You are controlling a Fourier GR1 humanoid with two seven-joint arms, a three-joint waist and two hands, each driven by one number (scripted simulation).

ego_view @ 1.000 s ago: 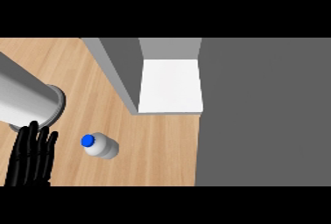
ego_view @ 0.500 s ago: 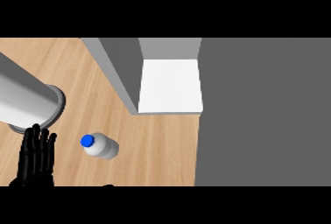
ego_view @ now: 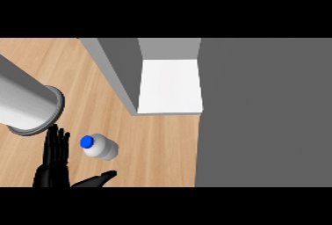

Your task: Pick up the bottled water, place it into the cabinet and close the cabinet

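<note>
Left black robot hand [ego_view: 55, 166] open and empty, just beside the small clear water bottle with the blue cap [ego_view: 100, 148].

Hand shows at the view's lower left over the light wooden counter [ego_view: 156, 149]. Fingers [ego_view: 57, 143] straight, close together, pointing up the view; thumb [ego_view: 97, 178] splayed right, ending below the bottle. Nothing held. Bottle stands upright on the counter just right of the fingers, in the crook between fingers and thumb; thin strip of wood shows between, so no contact seen. Grey box cabinet with white inner floor [ego_view: 170, 85] is open, well apart up and right of the bottle. Large grey rimmed cylinder [ego_view: 23, 105] ends just above the fingertips.
</note>
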